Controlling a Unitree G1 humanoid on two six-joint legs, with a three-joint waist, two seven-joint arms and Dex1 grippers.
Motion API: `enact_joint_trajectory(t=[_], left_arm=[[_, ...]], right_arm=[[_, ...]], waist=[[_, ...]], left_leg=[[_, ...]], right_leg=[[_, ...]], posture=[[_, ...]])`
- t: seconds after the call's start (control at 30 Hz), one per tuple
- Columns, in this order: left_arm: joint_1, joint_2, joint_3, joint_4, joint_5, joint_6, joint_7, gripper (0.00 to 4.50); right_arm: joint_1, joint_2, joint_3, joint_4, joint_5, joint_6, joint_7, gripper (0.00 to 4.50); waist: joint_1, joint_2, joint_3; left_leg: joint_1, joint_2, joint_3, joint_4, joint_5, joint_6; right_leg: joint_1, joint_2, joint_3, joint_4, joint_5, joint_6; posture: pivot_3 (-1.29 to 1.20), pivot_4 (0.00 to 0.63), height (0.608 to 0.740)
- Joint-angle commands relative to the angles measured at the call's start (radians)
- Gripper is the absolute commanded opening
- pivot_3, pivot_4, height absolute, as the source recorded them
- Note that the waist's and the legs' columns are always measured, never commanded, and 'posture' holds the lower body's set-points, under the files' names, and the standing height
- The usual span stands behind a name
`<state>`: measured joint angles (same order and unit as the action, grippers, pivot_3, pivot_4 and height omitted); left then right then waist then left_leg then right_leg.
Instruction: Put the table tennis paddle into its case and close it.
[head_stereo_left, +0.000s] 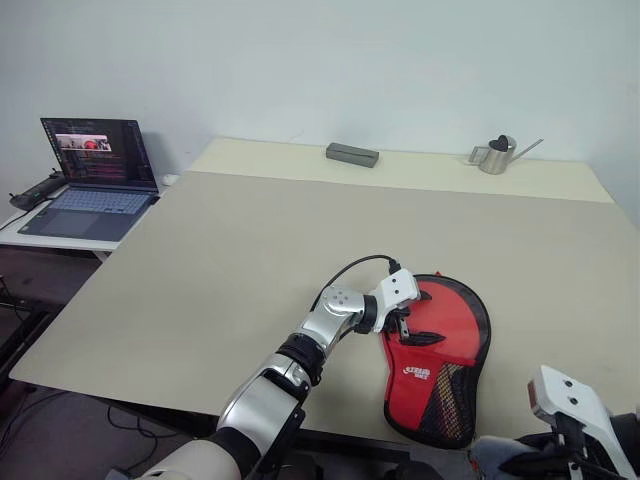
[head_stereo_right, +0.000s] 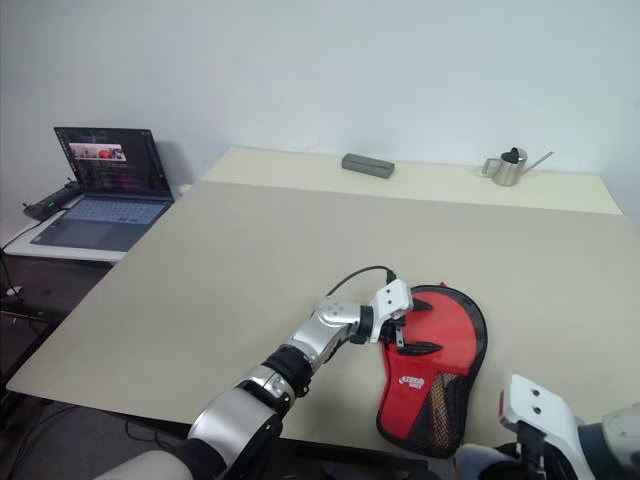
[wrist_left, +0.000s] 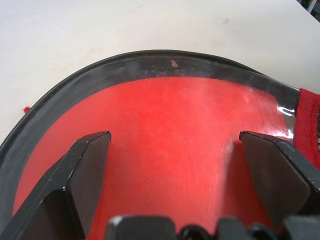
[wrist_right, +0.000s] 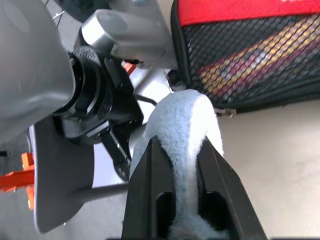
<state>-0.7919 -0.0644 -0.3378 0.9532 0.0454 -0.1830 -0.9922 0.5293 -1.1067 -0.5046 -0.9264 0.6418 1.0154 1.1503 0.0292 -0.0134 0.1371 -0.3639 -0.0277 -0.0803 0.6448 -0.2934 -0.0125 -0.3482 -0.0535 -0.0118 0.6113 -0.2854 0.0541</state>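
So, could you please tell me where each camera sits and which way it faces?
Head eyes: forward and down over the table; both show the left arm reaching to the case.
Left wrist: along the open left gripper, close over the case's red face.
Right wrist: along the right gripper, shut on a pale blue plush pendant; case's mesh beyond.

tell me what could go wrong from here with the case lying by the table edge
The case lies close to the table's near edge, so a push from the open left gripper over it could slide it off. The right gripper is shut on a light blue plush pendant, leaving it unavailable to steady the case.
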Motion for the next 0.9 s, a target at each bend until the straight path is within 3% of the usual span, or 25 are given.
enact_joint_trajectory(t=[0.03,0.13,0.4,0.6,0.73,0.9], left_arm=[[0.09,0.02,-0.07,0.156,0.099,0.055,0.015,4.5],[0.09,0.021,-0.07,0.157,0.1,0.054,0.016,4.5],[0.083,0.018,-0.07,0.163,0.104,0.048,0.019,4.5],[0.078,0.016,-0.067,0.165,0.104,0.045,0.023,4.5],[0.075,0.028,-0.049,0.145,0.085,0.043,0.015,4.5],[0.087,0.062,-0.027,0.052,0.047,0.048,-0.041,4.5]], right_arm=[[-0.023,-0.007,-0.012,-0.003,0.061,0.008,0.016,0.04],[-0.026,-0.019,-0.033,0.009,0.074,0.013,0.032,0.04],[0.048,-0.025,-0.126,-0.036,0.103,-0.041,0.152,2.67],[0.017,-0.01,-0.154,-0.044,0.161,-0.058,0.149,2.67],[-0.232,-0.009,-0.111,0.11,0.25,-0.04,0.024,2.67],[-0.524,-0.027,0.012,0.374,0.215,-0.059,-0.073,2.67]], waist=[[0.0,0.0,0.0],[0.0,0.0,0.0],[0.0,-0.001,0.0],[0.0,-0.002,-0.001],[-0.004,-0.002,0.0],[-0.005,-0.002,0.001]], left_leg=[[0.0,0.0,0.0,0.0,0.0,0.0],[0.0,0.0,0.0,0.0,0.0,0.0],[0.0,0.0,0.0,0.0,0.0,0.001],[0.0,0.0,0.0,0.0,0.0,0.0],[0.0,0.0,0.0,0.0,0.0,0.0],[0.0,0.0,0.0,-0.001,0.0,0.0]], right_leg=[[0.0,0.0,0.0,0.0,0.0,0.0],[0.0,0.0,0.0,0.0,0.0,0.0],[0.0,0.0,0.0,0.0,0.0,0.0],[0.0,0.0,0.0,0.0,0.0,0.0],[0.001,-0.001,0.001,0.0,0.001,0.002],[-0.002,-0.002,-0.001,0.0,0.001,0.001]], posture=[[0.0,0.15,0.74],[0.0,0.15,0.74],[0.0,0.15,0.74],[0.0,0.15,0.74],[0.0,0.15,0.74],[0.0,0.15,0.74]])
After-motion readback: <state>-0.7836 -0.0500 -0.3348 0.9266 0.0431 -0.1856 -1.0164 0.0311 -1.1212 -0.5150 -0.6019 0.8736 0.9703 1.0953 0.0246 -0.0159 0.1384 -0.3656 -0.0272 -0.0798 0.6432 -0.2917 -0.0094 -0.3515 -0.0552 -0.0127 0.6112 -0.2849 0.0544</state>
